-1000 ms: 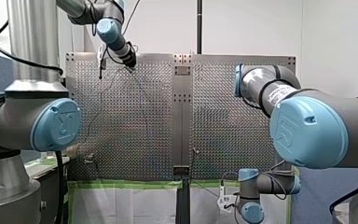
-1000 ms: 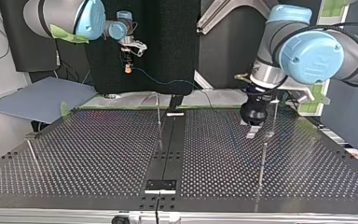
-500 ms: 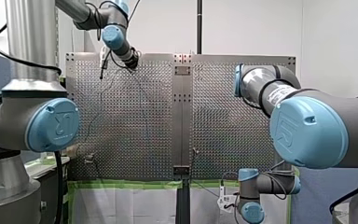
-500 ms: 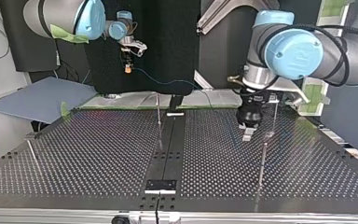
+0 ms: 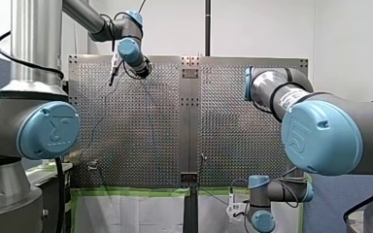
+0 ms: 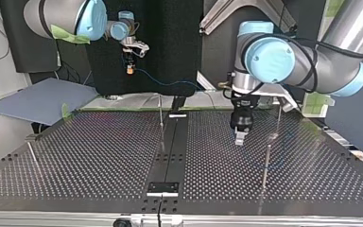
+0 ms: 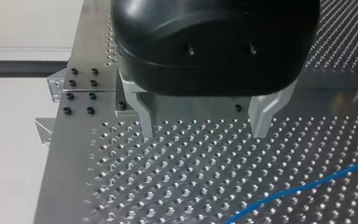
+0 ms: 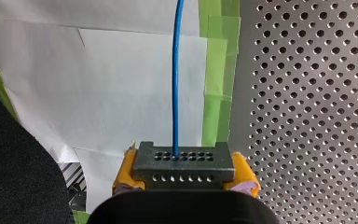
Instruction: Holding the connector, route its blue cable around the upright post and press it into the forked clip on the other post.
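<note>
White wall [image 5: 262, 29] beyond the perforated table [image 5: 233, 121]; top view shows a black panel [image 6: 170, 47] and grey-blue board [image 6: 42, 99].

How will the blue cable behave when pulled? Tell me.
Probably floppy: the blue cable curves loosely over the table. Likely light: it is thin, and runs straight from the connector in my right hand.

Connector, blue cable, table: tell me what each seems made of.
The connector looks like matt black moulded plastic: dull surface, neat rows of small holes. The blue cable has a smooth, even sheath, probably plastic or rubber. The table seems bare metal, perhaps aluminium or steel: silvery sheen, regular drilled holes.
</note>
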{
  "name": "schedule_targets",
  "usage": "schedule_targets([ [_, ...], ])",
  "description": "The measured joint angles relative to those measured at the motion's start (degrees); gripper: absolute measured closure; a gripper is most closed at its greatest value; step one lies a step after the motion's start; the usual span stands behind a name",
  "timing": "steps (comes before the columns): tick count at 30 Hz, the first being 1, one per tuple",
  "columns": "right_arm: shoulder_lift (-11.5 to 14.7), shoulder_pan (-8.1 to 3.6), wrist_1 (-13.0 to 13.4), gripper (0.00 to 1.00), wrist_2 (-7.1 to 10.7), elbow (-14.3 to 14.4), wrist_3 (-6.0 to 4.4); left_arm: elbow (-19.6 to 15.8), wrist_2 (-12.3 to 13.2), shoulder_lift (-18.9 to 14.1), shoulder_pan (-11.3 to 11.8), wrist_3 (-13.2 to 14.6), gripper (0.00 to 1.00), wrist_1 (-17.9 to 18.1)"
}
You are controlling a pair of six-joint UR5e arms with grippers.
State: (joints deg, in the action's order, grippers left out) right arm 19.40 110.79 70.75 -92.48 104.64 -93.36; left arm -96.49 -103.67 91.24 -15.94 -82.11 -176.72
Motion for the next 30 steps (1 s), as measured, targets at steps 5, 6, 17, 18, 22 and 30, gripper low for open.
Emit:
schedule_targets([
  [5, 0.0, 0.01, -0.1, 1.0, 0.04, 0.0, 0.0, 0.0, -2.3, 0.5, -1.1, 2.3, 0.02, 2.4],
  [6, 0.0, 0.01, -0.1, 1.0, 0.06, 0.0, 0.0, 0.0, -3.0, 0.9, -1.4, 3.0, 0.02, 3.0],
  [17, 0.0, 0.12, -0.2, 1.0, 0.11, 0.0, 0.0, -3.0, -8.1, 4.9, -3.7, 8.1, 0.02, 8.2],
  [18, 0.0, 0.12, -0.2, 1.0, 0.1, 0.0, 0.0, -3.4, -8.7, 5.0, -3.8, 8.7, 0.02, 8.7],
  [22, 0.0, 0.15, -0.2, 1.0, 0.1, 0.0, 0.0, -4.1, -10.4, 5.2, -3.8, 10.4, 0.02, 10.4],
  [30, 0.0, 0.38, -0.2, 1.0, 0.1, 0.0, 0.03, -4.3, -14.2, 5.3, -3.8, 14.2, 0.02, 14.2],
])
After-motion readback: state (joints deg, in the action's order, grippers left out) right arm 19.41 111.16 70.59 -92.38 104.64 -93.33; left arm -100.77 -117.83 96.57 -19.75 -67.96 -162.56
